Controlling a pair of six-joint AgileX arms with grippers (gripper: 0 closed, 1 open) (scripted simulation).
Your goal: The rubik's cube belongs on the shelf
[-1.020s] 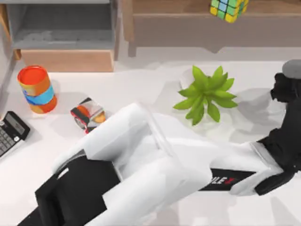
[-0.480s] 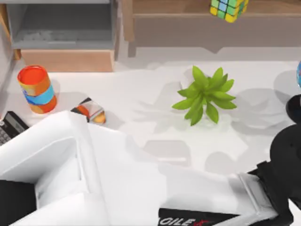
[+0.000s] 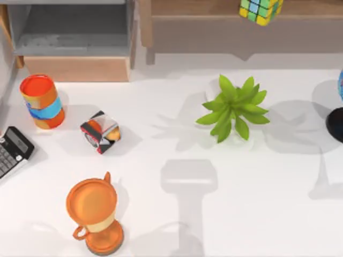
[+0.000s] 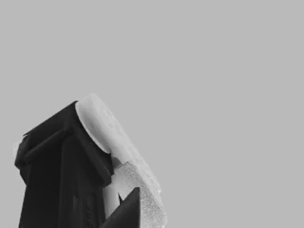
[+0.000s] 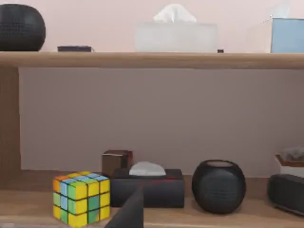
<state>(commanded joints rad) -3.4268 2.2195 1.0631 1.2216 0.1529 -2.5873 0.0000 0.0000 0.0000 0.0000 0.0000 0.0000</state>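
From above, the white table (image 3: pixel 278 214) carries an orange-and-blue can (image 3: pixel 42 101), a glossy black, white and orange cube (image 3: pixel 100 131), an orange trophy cup (image 3: pixel 95 216), a green leafy plant (image 3: pixel 232 108) and a dark calculator (image 3: pixel 12 151) at the left edge. The tiled rubik's cube (image 3: pixel 260 10) sits on the long light-brown wooden shelf (image 3: pixel 203 7) at the back, right of a grey-lined box compartment (image 3: pixel 69 32).

The left wrist view shows the left gripper (image 4: pixel 90 180) against plain grey; how far its claw is open I cannot tell.

The right wrist view shows the cube resting on the ledge beside a black tissue box (image 5: pixel 147 186) and a round black speaker (image 5: pixel 218 186), under a pink wall (image 5: pixel 95 19).
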